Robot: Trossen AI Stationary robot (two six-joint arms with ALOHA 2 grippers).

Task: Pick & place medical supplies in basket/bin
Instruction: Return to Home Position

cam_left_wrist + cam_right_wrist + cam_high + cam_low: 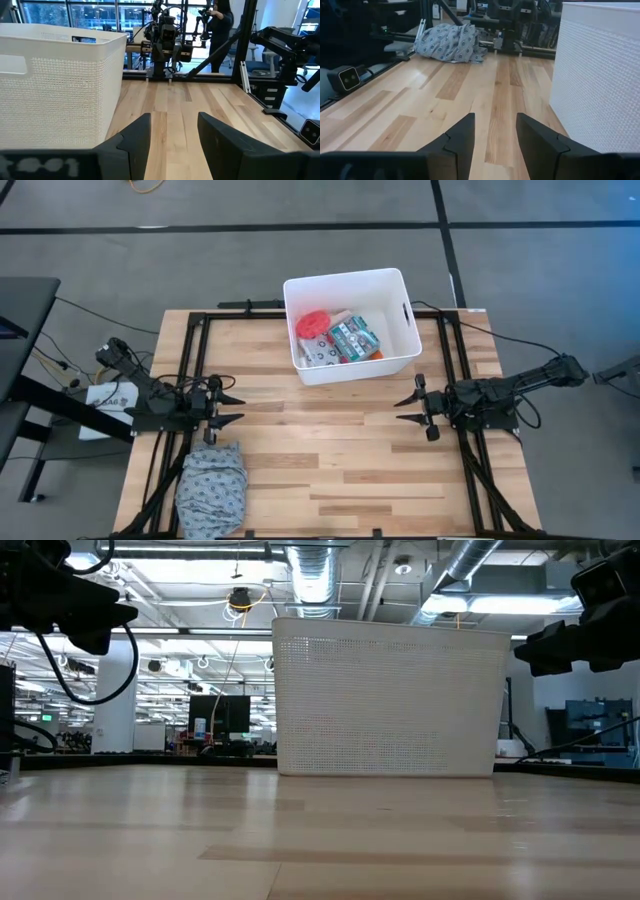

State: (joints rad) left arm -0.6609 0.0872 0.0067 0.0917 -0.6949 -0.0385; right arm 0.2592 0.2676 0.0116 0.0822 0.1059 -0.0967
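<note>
When viewed from above, shows the left gripper (238,408) at the left edge of the pale wooden table (330,460) and the right gripper (398,409) at its right edge, both partly open, gripping nothing. Farther out, at the far middle, finds the large white rectangular plastic tub (345,276) holding a pink round disc (313,323), a green-and-red box (354,336), a white packet with black print (320,352) and perhaps an orange tube (375,355).
</note>
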